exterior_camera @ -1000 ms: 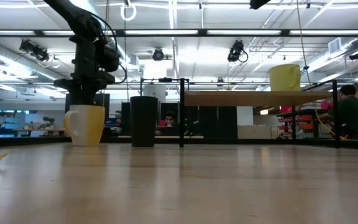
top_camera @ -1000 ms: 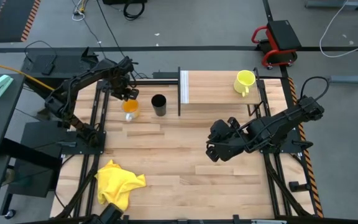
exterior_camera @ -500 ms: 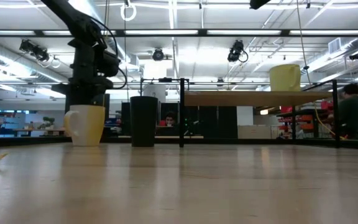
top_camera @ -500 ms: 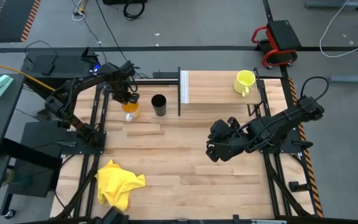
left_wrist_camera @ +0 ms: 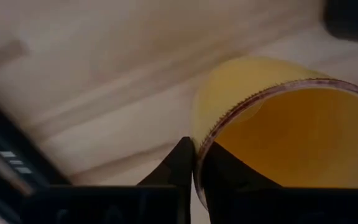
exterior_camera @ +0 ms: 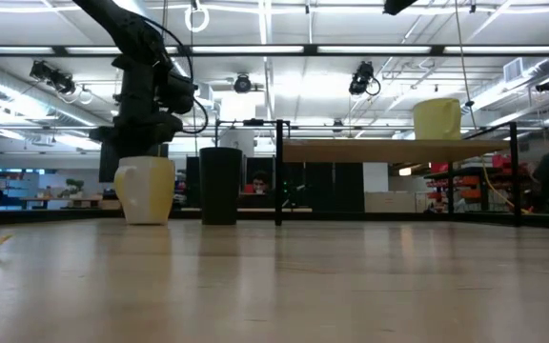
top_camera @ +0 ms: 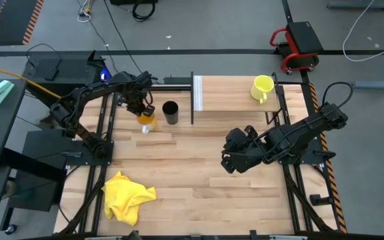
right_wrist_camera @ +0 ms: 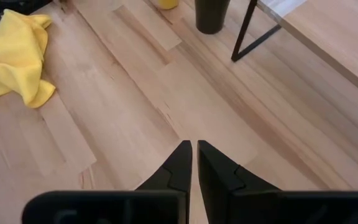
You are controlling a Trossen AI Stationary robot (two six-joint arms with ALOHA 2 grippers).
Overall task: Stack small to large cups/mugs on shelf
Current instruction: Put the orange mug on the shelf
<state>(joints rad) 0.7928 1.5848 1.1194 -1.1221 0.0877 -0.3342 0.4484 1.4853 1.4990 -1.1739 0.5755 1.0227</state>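
Since the left claw (top_camera: 143,109) is only pinching the orange cup (top_camera: 145,120) by its rim, it's risking slipping or bumping the black cup (top_camera: 170,112) just beside it.

Orange cup (left_wrist_camera: 278,130) by the left gripper (left_wrist_camera: 194,163) — smooth, glazed ceramic. Tabletop (right_wrist_camera: 135,118) ahead of it — pale matt wood. Soft yellow cloth (right_wrist_camera: 11,53).

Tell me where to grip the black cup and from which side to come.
Grip the black cup by its rim or upper wall, coming straight down: it stands upright and open-topped, with the orange cup close on one side and the shelf leg on the other.
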